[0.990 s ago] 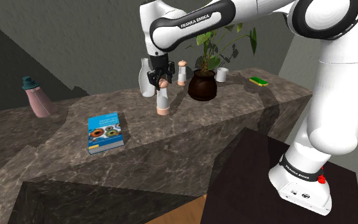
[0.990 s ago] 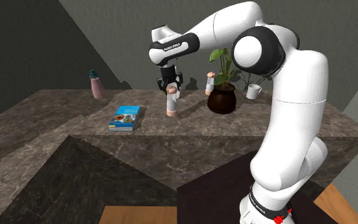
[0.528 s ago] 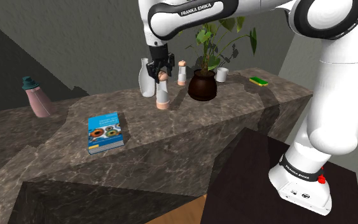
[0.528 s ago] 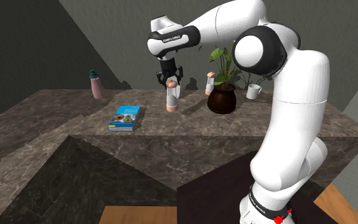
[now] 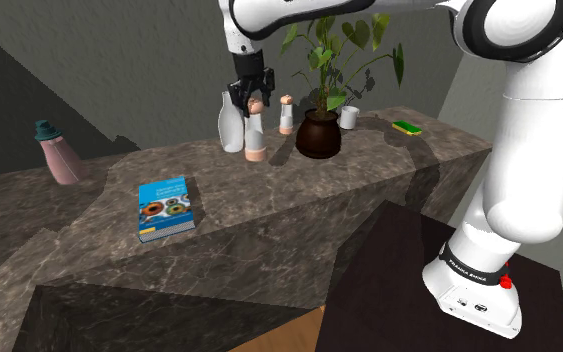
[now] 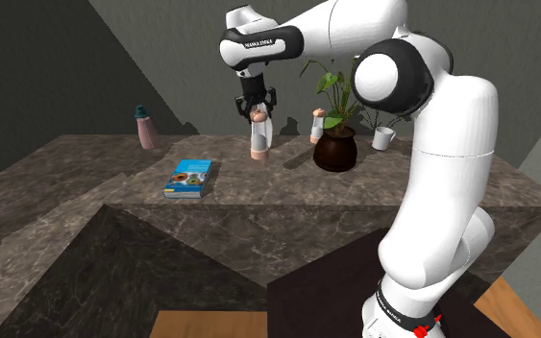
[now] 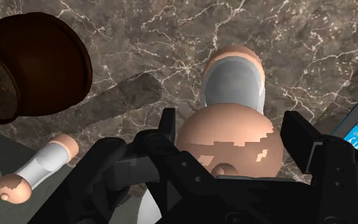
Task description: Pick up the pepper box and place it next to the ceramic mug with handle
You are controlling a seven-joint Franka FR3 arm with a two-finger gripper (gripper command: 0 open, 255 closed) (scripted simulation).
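The pepper box [image 5: 255, 138] is a slim shaker with a peach knob and base and a grey middle. My gripper [image 5: 253, 106] is shut on its knob and holds it upright just above the dark marble counter [image 5: 269, 215], close to a white vase [image 5: 231, 124]. In the second exterior view the gripper [image 6: 258, 114] carries the shaker [image 6: 259, 139] to the left of the plant. In the wrist view the shaker [image 7: 233, 121] sits clasped in the gripper [image 7: 231, 153]. The white handled mug [image 5: 349, 117] stands behind the plant pot [image 5: 318, 134], also seen as mug [image 6: 382, 138].
A second shaker [image 5: 286, 114] stands between the vase and the dark pot with its leafy plant. A blue book [image 5: 164, 208] lies nearer the counter's front. A pink bottle with a teal cap [image 5: 58, 154] is far left; a green sponge [image 5: 406, 127] lies far right.
The gripper has risen with the shaker clasped in it, lifting its base off the counter and carrying it slightly back toward the vase.
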